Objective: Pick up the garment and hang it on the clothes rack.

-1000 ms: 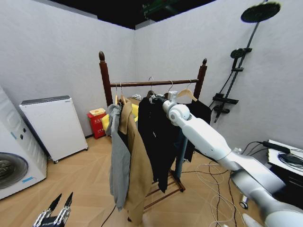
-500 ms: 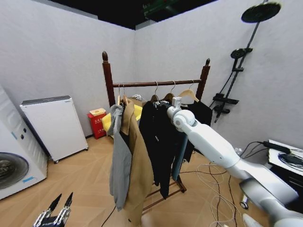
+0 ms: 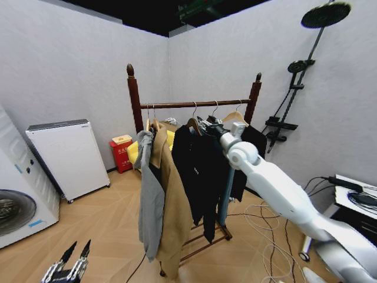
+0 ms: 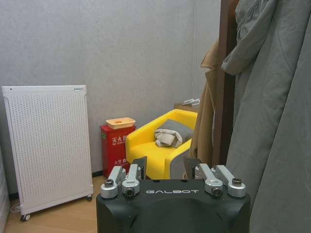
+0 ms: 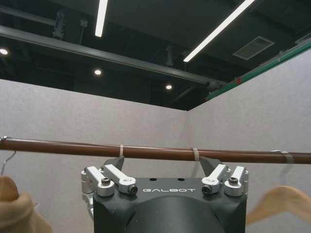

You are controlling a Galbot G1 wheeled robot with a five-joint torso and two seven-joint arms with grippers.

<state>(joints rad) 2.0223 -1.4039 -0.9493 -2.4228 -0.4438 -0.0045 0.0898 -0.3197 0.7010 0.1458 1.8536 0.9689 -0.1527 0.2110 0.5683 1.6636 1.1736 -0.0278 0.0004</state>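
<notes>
Hanging step looks nearly done: right claw sits up at the rod of the clothes rack, close beside the wooden hanger of the garment, which drapes just below it with its hook over the rod. This claw is apart, not clamped. To finish well, confirm the hook sits fully over the smooth round rod, then back off level. Matte black fabric, limp; turned glossy posts. Left claw parked low, fingers apart.
</notes>
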